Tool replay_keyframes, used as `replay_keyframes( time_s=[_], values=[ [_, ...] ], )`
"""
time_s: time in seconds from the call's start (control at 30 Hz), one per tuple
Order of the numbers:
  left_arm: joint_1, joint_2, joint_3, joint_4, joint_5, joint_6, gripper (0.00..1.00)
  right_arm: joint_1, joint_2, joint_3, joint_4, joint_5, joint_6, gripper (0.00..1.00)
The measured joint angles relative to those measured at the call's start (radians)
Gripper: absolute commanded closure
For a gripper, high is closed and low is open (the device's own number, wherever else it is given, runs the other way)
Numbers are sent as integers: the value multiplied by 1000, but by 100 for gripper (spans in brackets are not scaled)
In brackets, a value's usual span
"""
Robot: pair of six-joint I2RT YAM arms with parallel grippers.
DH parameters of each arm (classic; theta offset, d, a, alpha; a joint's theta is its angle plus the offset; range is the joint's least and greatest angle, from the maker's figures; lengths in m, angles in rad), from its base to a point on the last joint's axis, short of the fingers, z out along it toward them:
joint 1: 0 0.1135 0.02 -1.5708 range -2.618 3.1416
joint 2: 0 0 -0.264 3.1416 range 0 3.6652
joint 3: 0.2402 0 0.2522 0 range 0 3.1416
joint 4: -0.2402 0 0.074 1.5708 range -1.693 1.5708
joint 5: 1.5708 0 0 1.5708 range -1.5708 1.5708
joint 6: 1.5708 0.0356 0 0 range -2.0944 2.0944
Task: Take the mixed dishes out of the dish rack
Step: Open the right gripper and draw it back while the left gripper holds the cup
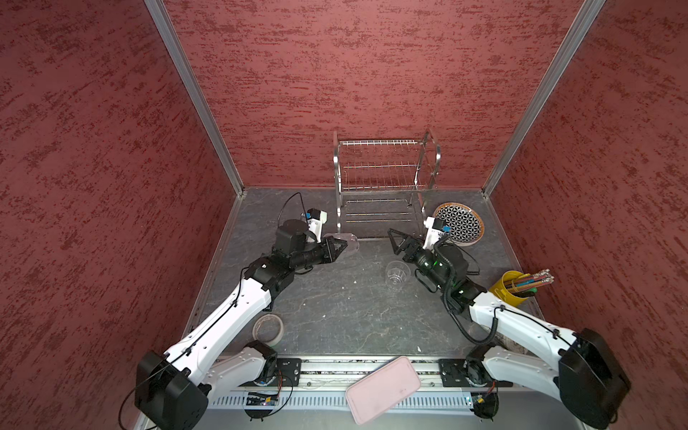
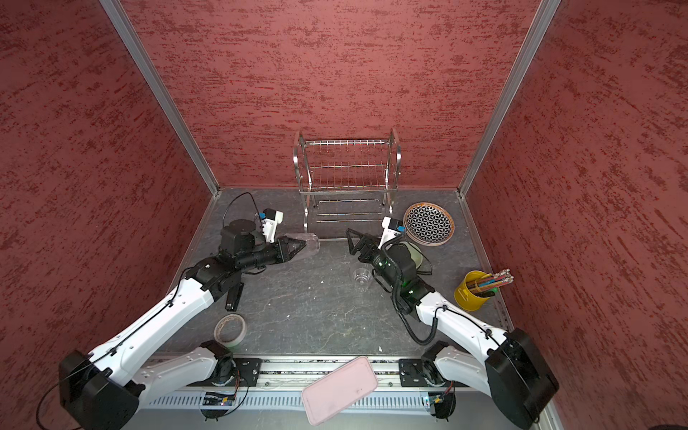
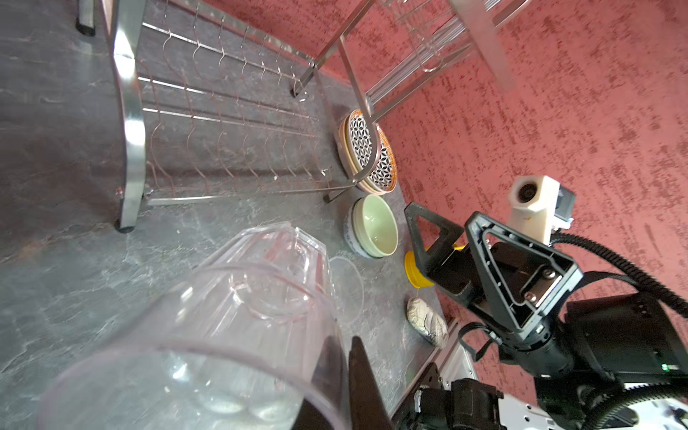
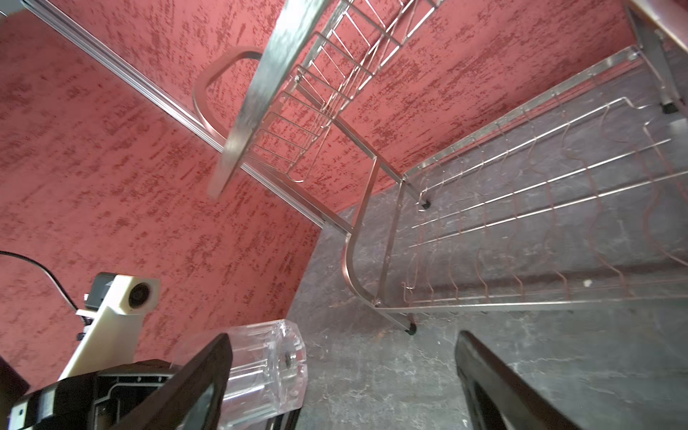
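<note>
Holding one clear cup (image 3: 238,316) on its side, left gripper (image 1: 342,244) clamped on its rim, dish rack (image 1: 385,167) just beyond it, right gripper (image 1: 391,242) spread wide, holding nothing, second clear cup (image 1: 397,273) upright near it, counted: two cups, one rack, two nested bowls (image 3: 376,227).

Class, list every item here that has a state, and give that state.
dish rack, upright, empty
left end effector, shut on clear cup
clear cup, sideways, gripped
right end effector, open, empty
second clear cup, upright on table
geometric plate, flat atop stacked plates
pale green bowl, nested in blue-floral bowl
</note>
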Motion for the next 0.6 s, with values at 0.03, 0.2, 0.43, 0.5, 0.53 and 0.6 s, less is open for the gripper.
replay_keyframes(
  time_s=[0.03, 0.2, 0.43, 0.5, 0.53, 0.6],
  values=[
    [0, 0, 0, -14, 0, 8, 100, 3, -2, 8, -19, 10, -10, 7],
    [-3, 9, 0, -64, 3, 48, 100, 13, -11, 28, -93, 55, -57, 7],
    [-18, 50, 17, -183, -19, 115, 100, 13, -58, 29, -213, 123, -113, 6],
    [-19, 67, 40, -228, -35, 133, 100, 13, -76, 29, -237, 143, -126, 6],
    [-21, 80, 58, -253, -43, 141, 100, 13, -83, 29, -245, 152, -131, 5],
    [-26, 107, 86, -287, -61, 156, 100, 13, -91, 29, -259, 167, -140, 5]
  ],
)
